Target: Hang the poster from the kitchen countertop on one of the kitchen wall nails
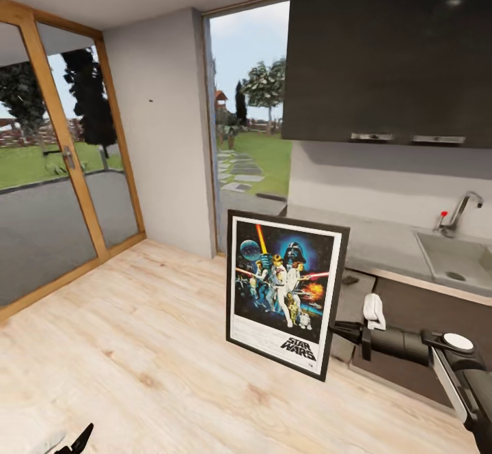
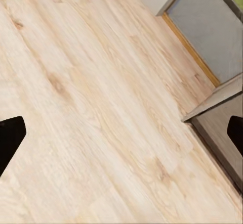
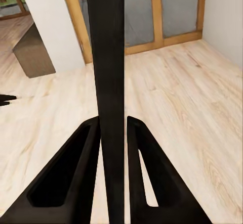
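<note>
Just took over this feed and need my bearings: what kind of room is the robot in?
Most likely a home kitchen: a grey countertop with a built-in sink and faucet under dark wall cabinets, a wood floor, and glass doors onto a garden. The right tool holds the poster.
</note>
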Controlling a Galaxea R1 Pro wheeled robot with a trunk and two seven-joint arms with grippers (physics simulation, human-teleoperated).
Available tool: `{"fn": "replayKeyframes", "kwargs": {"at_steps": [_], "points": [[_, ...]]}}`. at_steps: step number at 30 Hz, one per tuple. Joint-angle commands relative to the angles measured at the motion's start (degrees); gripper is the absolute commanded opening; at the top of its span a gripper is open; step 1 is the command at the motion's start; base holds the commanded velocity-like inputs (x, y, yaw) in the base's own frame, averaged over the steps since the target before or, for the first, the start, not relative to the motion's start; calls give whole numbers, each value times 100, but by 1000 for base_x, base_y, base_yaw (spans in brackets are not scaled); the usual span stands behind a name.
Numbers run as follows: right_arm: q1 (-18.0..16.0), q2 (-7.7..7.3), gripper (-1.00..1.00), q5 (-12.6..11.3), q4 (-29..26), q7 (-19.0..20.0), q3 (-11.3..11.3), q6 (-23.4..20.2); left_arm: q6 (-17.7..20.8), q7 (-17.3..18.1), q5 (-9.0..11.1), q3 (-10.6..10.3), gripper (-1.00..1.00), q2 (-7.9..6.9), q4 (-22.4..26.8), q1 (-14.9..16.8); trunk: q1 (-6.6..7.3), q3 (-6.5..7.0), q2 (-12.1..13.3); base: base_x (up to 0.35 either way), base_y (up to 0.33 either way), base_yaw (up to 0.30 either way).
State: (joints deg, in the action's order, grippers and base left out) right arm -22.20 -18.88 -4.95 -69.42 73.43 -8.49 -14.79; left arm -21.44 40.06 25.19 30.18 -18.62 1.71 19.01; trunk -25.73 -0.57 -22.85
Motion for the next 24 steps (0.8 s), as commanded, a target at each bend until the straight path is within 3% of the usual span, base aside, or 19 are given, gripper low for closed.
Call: {"fn": "replayKeyframes", "kwargs": {"at_steps": [1,18,24], "points": [[-2,-2,-100,-32,-2,31,-4,-77,-18,19,48,-35,100,-1,-13,6,-5,-6,-6,239,224,278],[-3,-2,-100,-28,-36,31,-4,-85,-12,28,48,-37,100,-6,-13,6,-5,-7,-6,241,227,275],[-3,-2,-100,-28,-40,31,-4,-90,-10,28,48,-39,100,-6,-13,6,-5,-8,-6,236,232,73]]}}
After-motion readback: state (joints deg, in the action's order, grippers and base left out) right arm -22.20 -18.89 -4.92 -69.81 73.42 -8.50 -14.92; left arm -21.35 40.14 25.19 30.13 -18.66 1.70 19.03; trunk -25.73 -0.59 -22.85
